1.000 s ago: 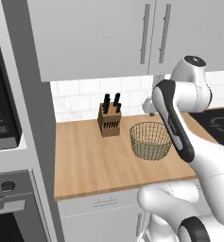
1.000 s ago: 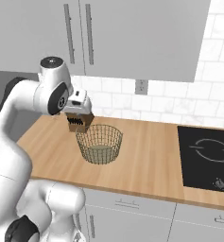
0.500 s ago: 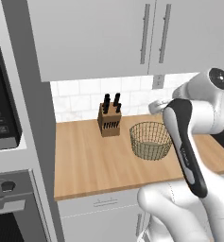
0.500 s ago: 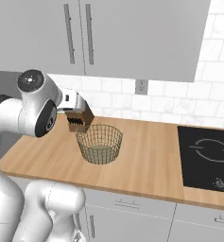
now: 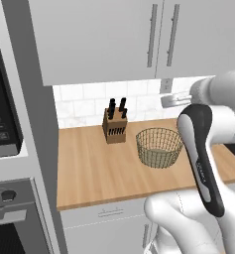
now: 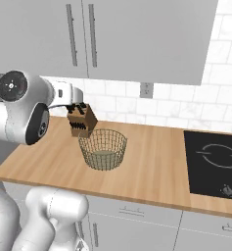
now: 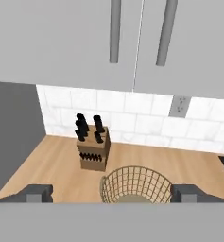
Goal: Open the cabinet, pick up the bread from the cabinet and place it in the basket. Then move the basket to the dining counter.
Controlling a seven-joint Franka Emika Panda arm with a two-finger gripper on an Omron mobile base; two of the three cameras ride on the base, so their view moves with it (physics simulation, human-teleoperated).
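Grey cabinet [image 5: 104, 39] doors shut, bar handles upright; wire basket [image 5: 159, 147] sits upright on the wooden worktop below, looking empty.

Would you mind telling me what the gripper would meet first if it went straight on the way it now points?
Probably the tiled backsplash under the closed cabinet, passing above the basket and knife block; depth is unclear.

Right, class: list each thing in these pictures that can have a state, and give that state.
cabinet: both doors shut.
basket: upright on the counter, no bread in it.
knife block: upright, knives in their slots.
gripper: open, holding nothing.
hob: nothing standing on it.
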